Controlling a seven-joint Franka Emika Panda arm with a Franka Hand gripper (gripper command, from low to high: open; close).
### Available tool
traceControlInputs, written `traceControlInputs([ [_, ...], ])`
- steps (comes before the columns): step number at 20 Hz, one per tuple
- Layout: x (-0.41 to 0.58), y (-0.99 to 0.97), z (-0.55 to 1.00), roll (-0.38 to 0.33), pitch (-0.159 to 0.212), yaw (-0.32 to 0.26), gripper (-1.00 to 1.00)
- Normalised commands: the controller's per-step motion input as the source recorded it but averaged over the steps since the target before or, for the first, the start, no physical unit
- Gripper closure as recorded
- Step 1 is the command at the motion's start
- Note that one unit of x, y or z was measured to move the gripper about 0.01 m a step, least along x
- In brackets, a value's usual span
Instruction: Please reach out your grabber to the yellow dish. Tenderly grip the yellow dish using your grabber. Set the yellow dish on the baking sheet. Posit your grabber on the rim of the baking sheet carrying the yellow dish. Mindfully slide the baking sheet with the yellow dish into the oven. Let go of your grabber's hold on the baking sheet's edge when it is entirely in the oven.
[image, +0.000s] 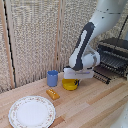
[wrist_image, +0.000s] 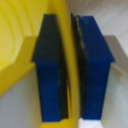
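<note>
The yellow dish (image: 70, 84) sits on the wooden table, just right of the blue cup. My grabber (image: 73, 80) reaches down onto it from above, and its fingertips show at the dish's right rim in the exterior view. In the wrist view the two blue fingertips (wrist_image: 50, 70) are closed on the thin yellow rim of the dish (wrist_image: 15, 35), one pad inside and one outside. The oven (image: 114, 57) stands at the exterior view's right with its door down. The baking sheet (image: 105, 74), a dark wire rack, sticks out of its front.
A blue cup (image: 52, 78) stands left of the dish. A small orange-yellow block (image: 53, 93) lies in front of the cup. A large white patterned plate (image: 31, 111) lies near the table's front left. A woven screen backs the table.
</note>
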Motion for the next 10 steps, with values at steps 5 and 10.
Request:
traceControlInputs([
  [5,0.218,0.02,0.77,-0.106,0.000,-0.282,1.00],
  [10,0.231,0.01,0.76,-0.123,0.000,-0.281,1.00],
])
